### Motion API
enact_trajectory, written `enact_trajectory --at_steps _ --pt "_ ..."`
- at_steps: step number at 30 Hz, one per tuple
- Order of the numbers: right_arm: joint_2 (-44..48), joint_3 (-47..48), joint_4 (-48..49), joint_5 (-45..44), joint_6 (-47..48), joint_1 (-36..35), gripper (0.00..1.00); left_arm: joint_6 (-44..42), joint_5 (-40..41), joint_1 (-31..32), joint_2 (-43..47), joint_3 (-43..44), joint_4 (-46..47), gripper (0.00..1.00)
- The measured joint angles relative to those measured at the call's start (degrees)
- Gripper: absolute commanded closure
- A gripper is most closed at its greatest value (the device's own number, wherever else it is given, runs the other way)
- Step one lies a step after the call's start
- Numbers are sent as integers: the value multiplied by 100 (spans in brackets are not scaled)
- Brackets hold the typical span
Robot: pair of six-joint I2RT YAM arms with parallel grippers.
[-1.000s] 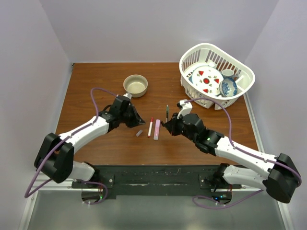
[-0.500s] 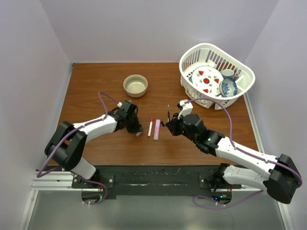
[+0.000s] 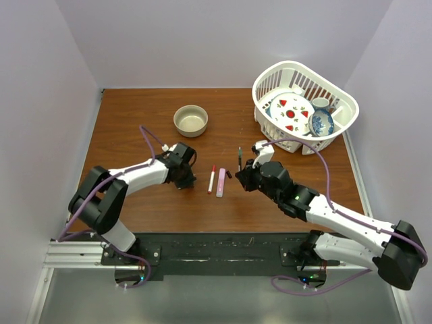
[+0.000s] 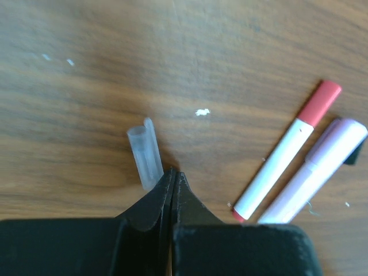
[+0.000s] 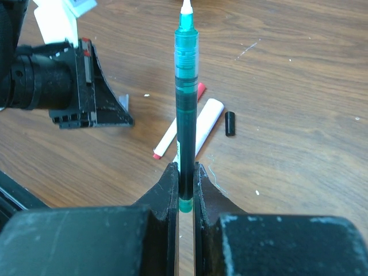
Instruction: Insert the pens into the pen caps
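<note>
My left gripper [image 4: 173, 172] is shut, its tips on the table right beside the lower end of a translucent grey pen cap [image 4: 145, 152] that lies to their left. In the top view the left gripper [image 3: 189, 180] hides this cap. My right gripper [image 5: 185, 172] is shut on a dark green pen [image 5: 186, 109], held upright with its tip up; it also shows in the top view [image 3: 239, 158]. A white pen with a red cap [image 3: 212, 179] and a pink marker [image 3: 221, 183] lie side by side between the grippers. A small black cap [image 5: 229, 123] lies just right of them.
A tan round bowl [image 3: 191, 120] stands at the back left of centre. A white basket [image 3: 335, 137] holding plates and a cup stands at the back right. The table's side walls close in on both sides.
My left gripper has come down onto the table beside the grey cap and has shut. My right gripper has drifted slightly right with the green pen.
</note>
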State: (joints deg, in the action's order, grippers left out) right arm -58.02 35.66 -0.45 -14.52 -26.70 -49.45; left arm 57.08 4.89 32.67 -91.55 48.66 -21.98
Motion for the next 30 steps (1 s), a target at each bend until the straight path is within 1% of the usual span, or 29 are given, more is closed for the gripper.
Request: enact_trajectory --at_steps 6,12,15,22,30 --pt "44 0 -179 -59 37 0 100 -380 656 -2 -15 321 -448 100" --pt "46 -4 -212 -103 66 0 100 -525 1281 -42 557 560 -846 100" --pt "46 -26 -210 -103 68 0 100 -529 1360 -109 695 557 -981 100" --pt "90 -35 -225 -105 87 0 100 -525 1453 -153 627 407 -1178 100" --pt "291 -39 -219 -107 105 0 100 -568 1054 -146 391 116 -1014 100"
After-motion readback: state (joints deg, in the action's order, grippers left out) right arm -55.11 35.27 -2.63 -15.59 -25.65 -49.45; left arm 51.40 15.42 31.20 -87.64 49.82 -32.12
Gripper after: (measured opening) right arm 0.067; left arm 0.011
